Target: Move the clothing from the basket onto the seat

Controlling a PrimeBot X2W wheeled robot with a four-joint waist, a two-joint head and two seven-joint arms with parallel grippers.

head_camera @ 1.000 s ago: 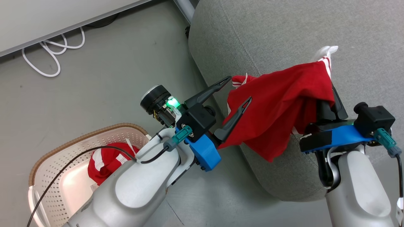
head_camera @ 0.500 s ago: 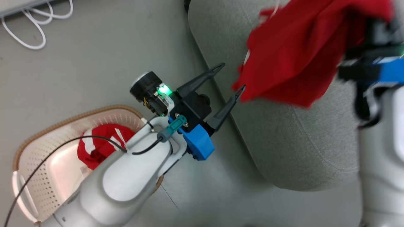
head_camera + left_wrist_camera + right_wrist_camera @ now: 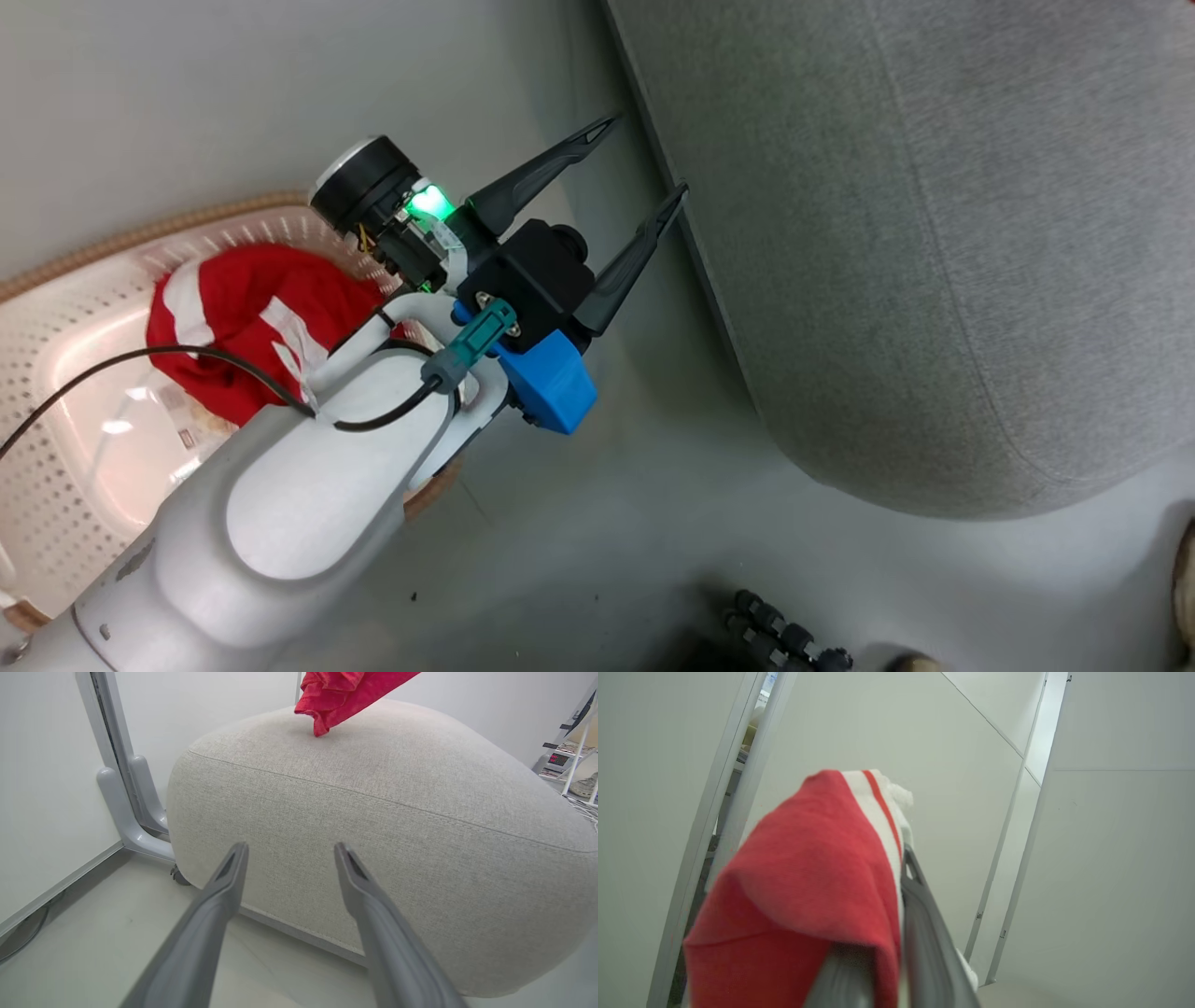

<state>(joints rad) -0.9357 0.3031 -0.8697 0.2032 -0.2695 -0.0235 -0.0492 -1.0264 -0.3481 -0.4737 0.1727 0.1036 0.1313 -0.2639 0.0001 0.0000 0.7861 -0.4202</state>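
Note:
In the head view one red piece of clothing (image 3: 243, 317) with white stripes lies bunched in the cream perforated basket (image 3: 140, 233) at the left. My left gripper (image 3: 646, 154) hangs open and holds nothing, above the floor between the basket and the grey seat (image 3: 934, 233). In the left wrist view its fingers (image 3: 290, 847) point at the seat's side (image 3: 373, 812). A second red garment (image 3: 341, 695) dangles over the seat's top, its lowest fold at the cushion. My right gripper (image 3: 901, 858) is shut on this garment (image 3: 808, 872), which drapes over its fingers.
A grey metal frame leg (image 3: 126, 802) and a white wall panel stand left of the seat, with a small caster (image 3: 180, 877) at the seat's base. A black ridged object (image 3: 784, 639) lies on the floor at the head view's bottom edge.
The head camera has swung down. The right gripper with the red garment rose over the seat and left the head view. The left gripper stayed open.

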